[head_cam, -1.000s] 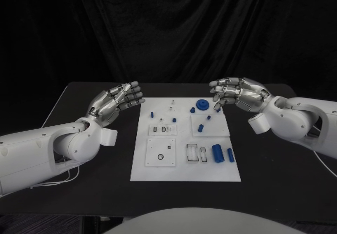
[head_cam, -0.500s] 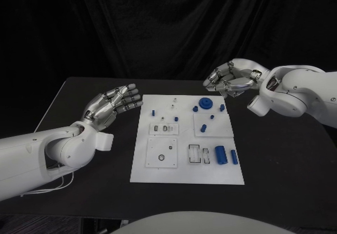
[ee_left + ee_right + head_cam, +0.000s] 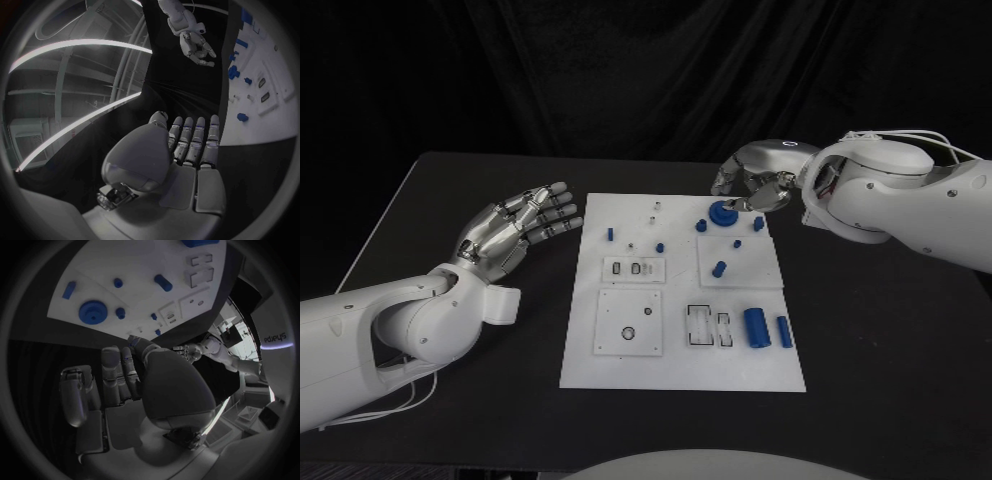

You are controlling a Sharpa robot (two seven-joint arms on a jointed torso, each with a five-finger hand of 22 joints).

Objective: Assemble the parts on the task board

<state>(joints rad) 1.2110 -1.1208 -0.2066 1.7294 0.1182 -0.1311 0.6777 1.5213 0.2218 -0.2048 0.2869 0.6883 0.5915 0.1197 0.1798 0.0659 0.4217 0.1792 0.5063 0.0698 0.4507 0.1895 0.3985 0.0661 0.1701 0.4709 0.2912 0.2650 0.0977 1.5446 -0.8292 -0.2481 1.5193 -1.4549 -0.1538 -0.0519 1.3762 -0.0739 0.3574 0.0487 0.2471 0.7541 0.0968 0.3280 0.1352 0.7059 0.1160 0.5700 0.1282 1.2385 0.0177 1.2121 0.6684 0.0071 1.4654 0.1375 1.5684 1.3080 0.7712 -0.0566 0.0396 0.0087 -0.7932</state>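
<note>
task board [image 3: 678,340] on black table [image 3: 877,330]

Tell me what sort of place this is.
Probably a robotics lab test bench: a black table in front of a dark curtain, a white task board carrying small blue parts, and the robot's left hand and right hand beside it.

Lab: black-draped table [image 3: 473,200], task board [image 3: 678,370]

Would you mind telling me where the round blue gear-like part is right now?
In the head view, the round blue part sits at the task board's far edge, right of centre, just below the right hand, beside a small blue peg.
</note>
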